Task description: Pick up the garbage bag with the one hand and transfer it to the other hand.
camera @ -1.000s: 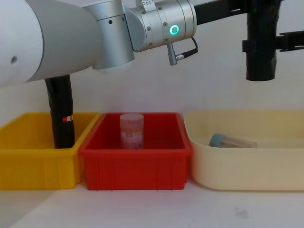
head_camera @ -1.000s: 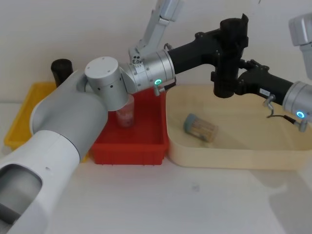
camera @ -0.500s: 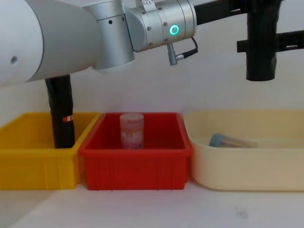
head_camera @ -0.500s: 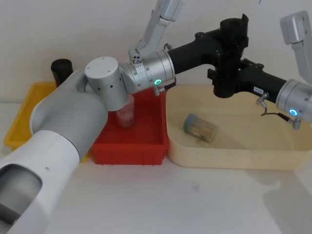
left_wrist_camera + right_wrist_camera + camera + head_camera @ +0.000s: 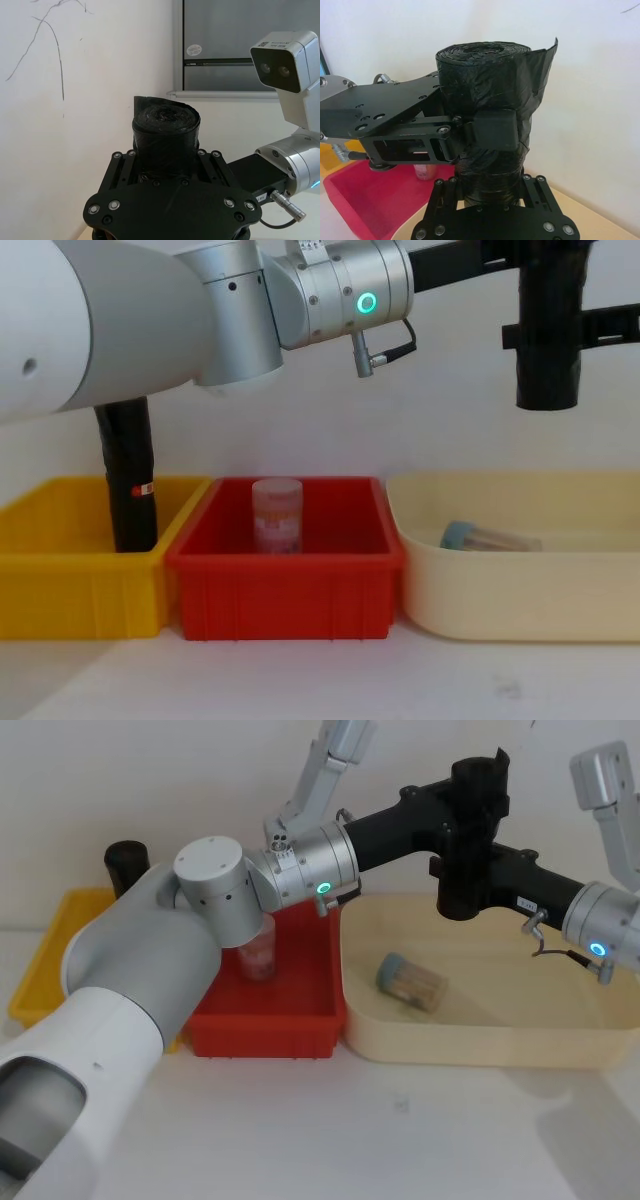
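Note:
The garbage bag (image 5: 478,775), a glossy black roll, hangs upright in the air over the cream tub (image 5: 470,1045). My left gripper (image 5: 468,808), on the green-ringed arm, is shut on the roll's upper half from the left. My right gripper (image 5: 463,872), on the blue-ringed arm, comes in from the right and is closed around the lower half. In the right wrist view the bag (image 5: 485,75) stands between my right gripper's fingers (image 5: 530,200), with a left finger pad (image 5: 495,130) pressed on it above. The left wrist view has the bag (image 5: 165,127) between my left gripper's fingers (image 5: 122,167).
A yellow bin (image 5: 60,580) at the left holds an upright black roll with a red-and-white label (image 5: 125,470). The red bin (image 5: 285,590) in the middle holds a clear cup (image 5: 277,515). A capped jar (image 5: 485,537) lies in the cream tub.
My right gripper has closed around the bag's lower half. The left gripper and the bag have stayed put.

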You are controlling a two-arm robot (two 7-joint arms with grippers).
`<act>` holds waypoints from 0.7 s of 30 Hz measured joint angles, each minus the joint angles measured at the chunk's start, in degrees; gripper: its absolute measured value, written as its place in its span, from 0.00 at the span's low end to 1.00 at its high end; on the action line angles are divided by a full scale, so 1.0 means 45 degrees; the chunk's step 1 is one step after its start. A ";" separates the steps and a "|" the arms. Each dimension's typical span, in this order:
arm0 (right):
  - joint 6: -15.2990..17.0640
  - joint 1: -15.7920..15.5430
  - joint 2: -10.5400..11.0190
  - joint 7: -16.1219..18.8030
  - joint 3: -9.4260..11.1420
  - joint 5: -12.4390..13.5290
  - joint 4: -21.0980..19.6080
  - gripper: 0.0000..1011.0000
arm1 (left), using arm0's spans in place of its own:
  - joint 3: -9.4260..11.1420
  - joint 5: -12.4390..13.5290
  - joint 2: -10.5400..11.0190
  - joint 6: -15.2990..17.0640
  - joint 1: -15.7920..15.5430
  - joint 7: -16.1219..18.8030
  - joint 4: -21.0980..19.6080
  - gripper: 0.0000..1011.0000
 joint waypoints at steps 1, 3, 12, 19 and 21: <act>-0.0001 0.0002 -0.0002 -0.0002 -0.0004 -0.0003 0.0001 0.53 | 0.0000 0.0000 0.0000 0.0000 0.0000 0.0000 0.0000 0.45; -0.0004 0.0008 -0.0004 -0.0007 -0.0011 -0.0007 0.0004 0.53 | 0.0000 0.0000 0.0000 0.0000 0.0000 0.0000 0.0000 0.45; -0.0008 0.0020 -0.0014 -0.0017 -0.0027 -0.0022 0.0015 0.53 | 0.0000 0.0000 -0.0002 0.0000 0.0000 0.0000 0.0000 0.45; -0.0008 0.0027 -0.0025 -0.0024 -0.0041 -0.0029 0.0023 0.53 | 0.0001 -0.0002 -0.0002 0.0000 0.0000 -0.0004 0.0000 0.57; -0.0008 0.0028 -0.0024 -0.0026 -0.0042 -0.0029 0.0023 0.53 | 0.0001 -0.0002 -0.0003 0.0000 0.0000 -0.0004 0.0000 0.62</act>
